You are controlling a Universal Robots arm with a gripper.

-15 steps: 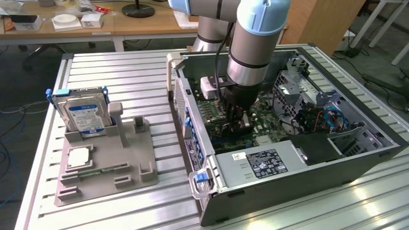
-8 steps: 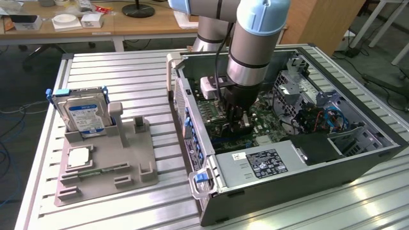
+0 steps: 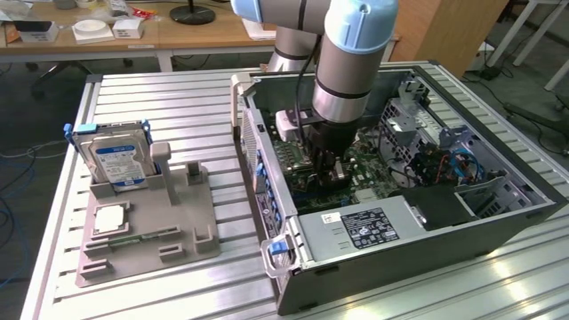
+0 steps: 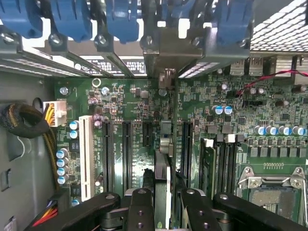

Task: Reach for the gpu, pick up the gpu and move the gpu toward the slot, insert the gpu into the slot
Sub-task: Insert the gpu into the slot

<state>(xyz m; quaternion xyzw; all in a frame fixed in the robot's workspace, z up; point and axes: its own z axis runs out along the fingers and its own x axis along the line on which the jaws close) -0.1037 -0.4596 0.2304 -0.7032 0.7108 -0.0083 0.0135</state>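
In the wrist view I look straight down on the gpu (image 4: 162,168), a thin dark card seen edge-on, standing upright over the green motherboard (image 4: 216,96). My gripper (image 4: 163,195) is shut on it, one black finger (image 4: 142,199) on each side. The card's silver bracket (image 4: 166,53) meets the case's rear wall under the blue clips. The slot lies under the card's edge and is hidden by it; I cannot tell how deep the card sits. In the exterior view my gripper (image 3: 327,172) reaches down inside the open computer case (image 3: 400,247).
Black card slots (image 4: 126,154), a white slot (image 4: 86,163) and memory strips (image 4: 226,163) flank the card, with the processor socket (image 4: 272,192) beyond. Outside the case, a grey fixture (image 3: 146,247) holds a blue-labelled hard drive (image 3: 116,160) and a processor chip (image 3: 108,219).
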